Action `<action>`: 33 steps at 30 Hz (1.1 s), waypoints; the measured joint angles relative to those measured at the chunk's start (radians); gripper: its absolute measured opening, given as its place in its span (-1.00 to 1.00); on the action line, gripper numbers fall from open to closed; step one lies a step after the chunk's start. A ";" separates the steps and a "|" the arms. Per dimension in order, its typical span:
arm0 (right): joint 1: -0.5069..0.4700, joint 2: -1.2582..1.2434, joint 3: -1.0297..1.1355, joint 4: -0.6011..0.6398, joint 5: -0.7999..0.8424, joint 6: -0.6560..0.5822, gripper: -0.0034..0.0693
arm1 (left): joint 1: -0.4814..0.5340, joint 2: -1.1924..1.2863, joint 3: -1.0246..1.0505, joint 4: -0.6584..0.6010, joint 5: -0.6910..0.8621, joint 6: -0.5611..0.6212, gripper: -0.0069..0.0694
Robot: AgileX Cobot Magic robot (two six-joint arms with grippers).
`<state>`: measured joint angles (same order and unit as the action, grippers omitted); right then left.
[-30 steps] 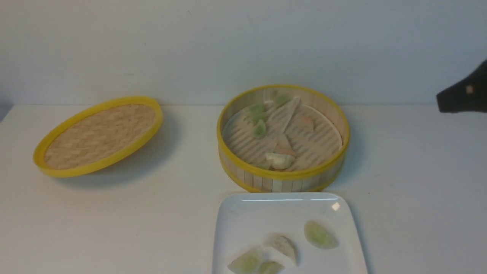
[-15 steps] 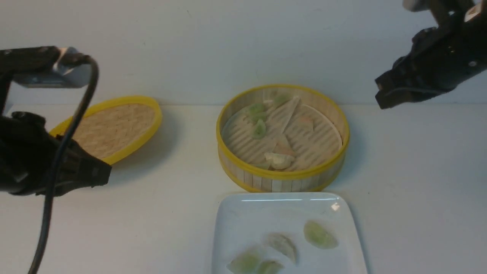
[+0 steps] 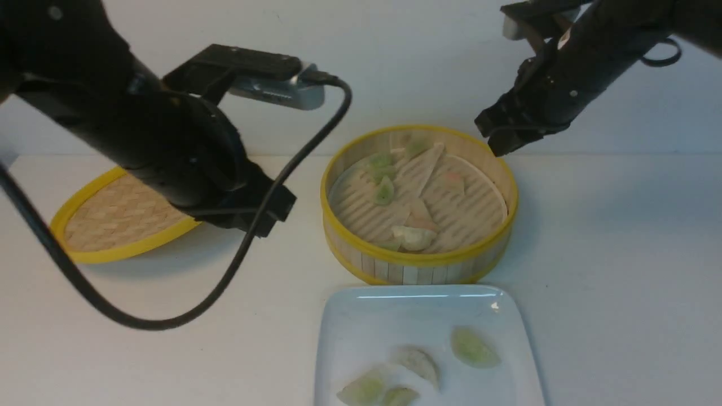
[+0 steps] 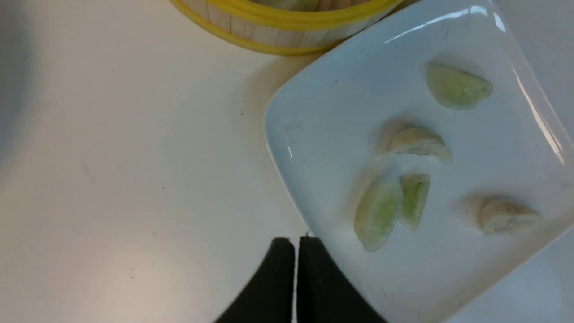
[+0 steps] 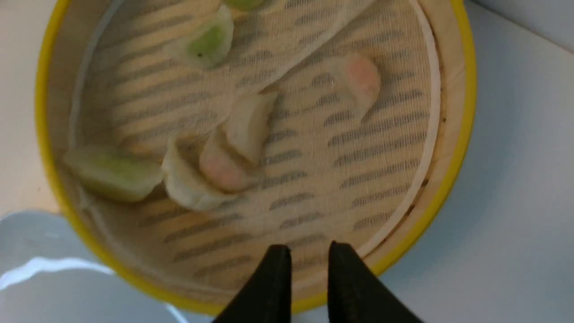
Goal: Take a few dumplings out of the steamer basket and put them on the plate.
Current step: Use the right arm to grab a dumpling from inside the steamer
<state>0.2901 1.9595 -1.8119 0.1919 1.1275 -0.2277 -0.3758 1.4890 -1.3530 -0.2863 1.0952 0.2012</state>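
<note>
Much of the job looks done: five dumplings [image 4: 419, 141] lie on the plate [image 3: 366, 316], which sits at the middle of the desk's [image 3: 620, 282] near edge; three are pale green and two whitish, two of the green ones touch and the rest lie apart; the front view cuts off the plate's near side and shows only four of them. The basket [image 3: 420, 262] stands just behind the plate, toward the far edge; whether the two touch I cannot tell. More dumplings remain inside it: green ones on the side toward the desk's far-left corner, a pinkish one alone toward the right edge, and a clump of whitish, pink and green pieces against the near wall; about seven in all, though the count is unsure where they overlap.

The right fingers [image 3: 499, 144] hang above the basket's far-right rim, a little apart with nothing between them; from that I judge another pick to be the step in hand, with the lone pinkish dumpling closest to them. The left fingers [image 4: 289, 251] are pressed together and empty, raised over bare desk on the left of the basket and plate; the left arm hides part of the lid [image 3: 113, 225], which lies toward the left edge.

"A few" is arguably met already; what is left, if anything, is one or two more transfers.
</note>
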 joint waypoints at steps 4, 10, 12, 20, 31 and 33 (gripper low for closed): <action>0.001 0.136 -0.091 -0.013 -0.074 0.000 -0.20 | -0.036 0.040 -0.038 0.008 0.002 0.000 -0.83; 0.001 0.284 -0.180 -0.019 -0.160 0.000 0.11 | -0.047 0.041 -0.040 0.015 0.035 0.002 -0.83; 0.001 0.336 -0.208 -0.019 -0.184 -0.002 0.17 | -0.047 0.041 -0.042 0.018 0.053 0.002 -0.83; 0.001 0.438 -0.234 -0.015 -0.254 -0.003 0.12 | -0.047 0.041 -0.042 0.022 0.080 0.002 -0.83; 0.004 0.433 -0.275 -0.007 -0.132 -0.004 -0.41 | -0.047 0.041 -0.042 0.023 0.076 0.002 -0.83; 0.004 0.411 -0.307 -0.007 -0.055 -0.004 -0.41 | -0.047 0.041 -0.042 0.024 0.076 0.002 -0.83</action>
<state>0.2937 2.3707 -2.1189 0.1848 1.0728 -0.2317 -0.4224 1.5304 -1.3949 -0.2620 1.1709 0.2030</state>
